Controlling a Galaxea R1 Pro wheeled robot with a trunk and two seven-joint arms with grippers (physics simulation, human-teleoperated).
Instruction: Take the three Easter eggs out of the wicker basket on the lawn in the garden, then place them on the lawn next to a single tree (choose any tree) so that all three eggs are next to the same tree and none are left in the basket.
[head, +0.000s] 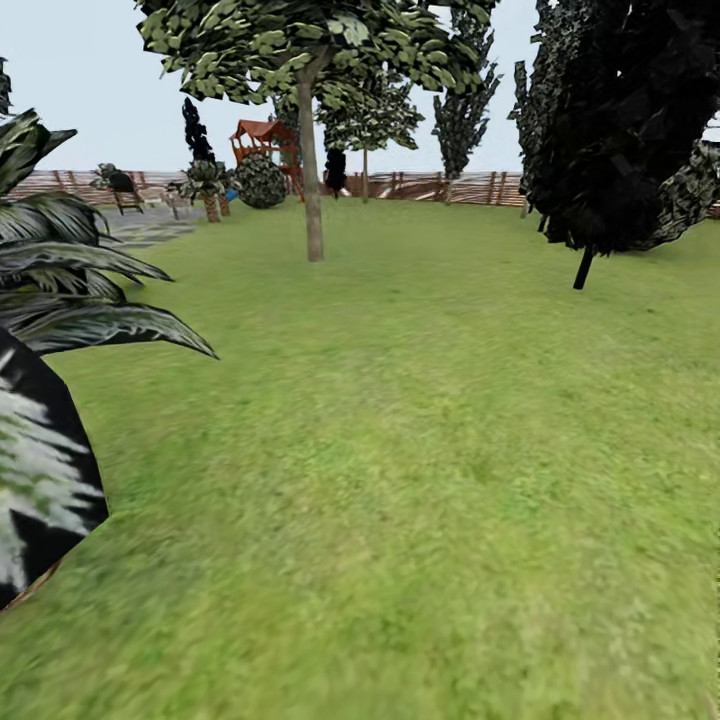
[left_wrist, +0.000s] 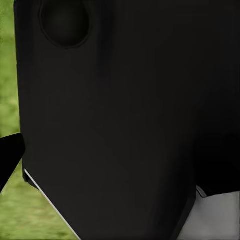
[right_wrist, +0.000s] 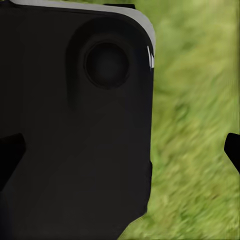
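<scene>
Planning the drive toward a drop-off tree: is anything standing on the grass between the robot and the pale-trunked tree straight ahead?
Nothing visible does. The lawn runs open up to the pale-trunked tree. Palm fronds hang at the left edge and a dark thin-trunked tree stands off to the right, both beside the path.

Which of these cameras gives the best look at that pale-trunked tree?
The head view: the tree stands on the lawn, trunk and lower foliage in view. Both wrist views give just dark robot body and grass, nothing of it.
</scene>
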